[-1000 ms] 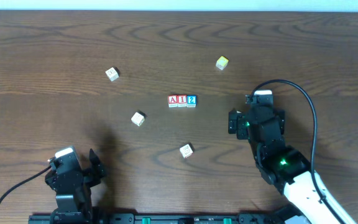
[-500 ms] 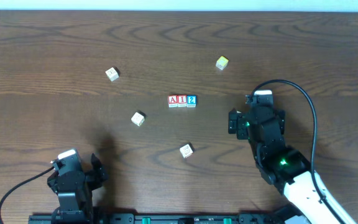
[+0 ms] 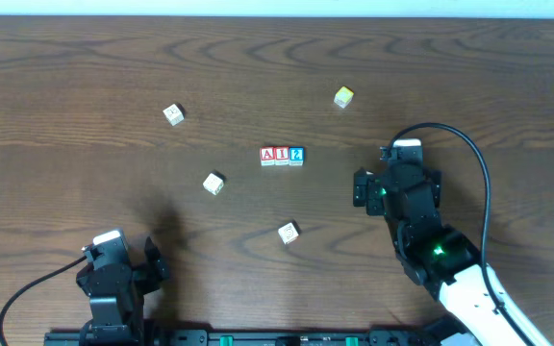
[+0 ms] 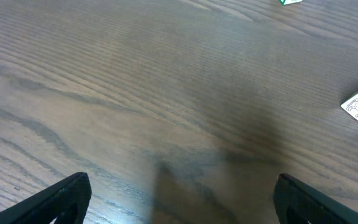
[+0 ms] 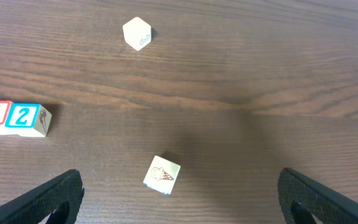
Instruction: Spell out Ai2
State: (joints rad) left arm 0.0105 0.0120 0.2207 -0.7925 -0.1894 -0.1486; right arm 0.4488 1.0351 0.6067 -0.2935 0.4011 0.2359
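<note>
Because Ai2 is already spelled by the A block (image 3: 267, 155), I block (image 3: 282, 155) and 2 block (image 3: 296, 155), set touching in a row, nothing is held. The left gripper (image 4: 182, 186) and right gripper (image 5: 179, 186) are spread wide, and the row is found ahead-left of the right fingers (image 5: 55, 199).

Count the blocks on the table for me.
8. The A block, I block and 2 block sit in a row mid-table; loose ones: yellow block, upper-left block, left block, near block. One more sits hidden under the right gripper.

Robot lab bench, by the look: wood-grain table (image 3: 65, 58), left arm (image 3: 113, 288) and right arm (image 3: 431, 245) at its front rail (image 3: 258, 338), black cable (image 3: 488, 207) trailing.
</note>
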